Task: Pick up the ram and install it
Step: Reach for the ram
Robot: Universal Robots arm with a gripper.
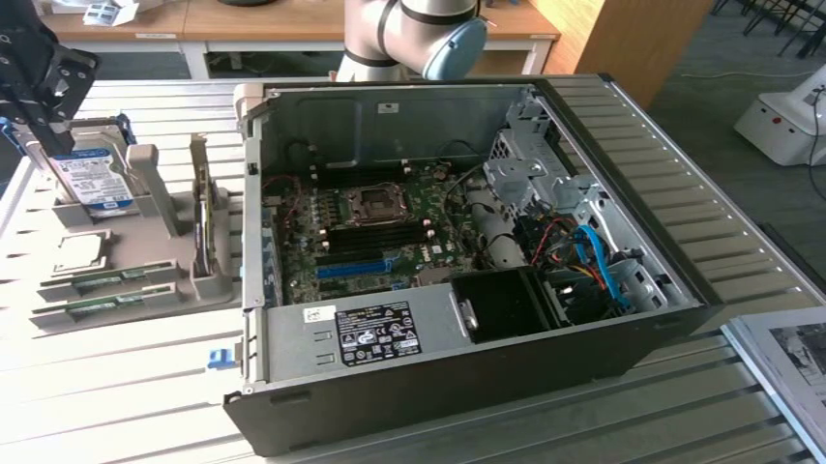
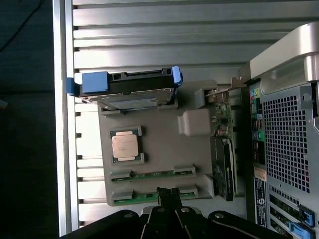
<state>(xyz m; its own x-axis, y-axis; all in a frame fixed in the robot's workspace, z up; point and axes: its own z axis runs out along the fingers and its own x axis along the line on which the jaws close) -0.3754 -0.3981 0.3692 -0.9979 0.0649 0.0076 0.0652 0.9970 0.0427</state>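
Currently, two sticks stand on edge in the nearest slots of the grey parts tray [image 2: 164, 144] at the exterior view's left. The ram [image 2: 149, 195] sits at the tray's near edge, and a second stick [image 2: 152, 174] lies just beyond it. Neither is gripped. Farther along the tray rest a processor chip [image 2: 124, 146] and then an upright hard drive [image 2: 129, 92] in a blue frame. A graphics card [image 2: 223, 169] stands on edge on the side toward the open computer case [image 1: 671, 319]. Inside the case the motherboard [image 1: 309, 242] faces up, with dark memory slots [image 1: 374, 232] just near of the processor socket [image 1: 378, 201].

Likely hazards: with its fingers together the gripper [image 2: 168, 195] cannot straddle the thin board, so a descent would press the tips onto it and could crack or dislodge it. The two sticks lie close together, so an off-centre grasp could catch the neighbour or the tray's wall. A stick held askew could bind in its slot.

Pose: the gripper hangs high over the tray, clear of every part, pointing down and holding nothing. From the wrist camera its tips line up over the ram. The arm's grey-and-blue joint [image 1: 432, 39] stands far behind the case.
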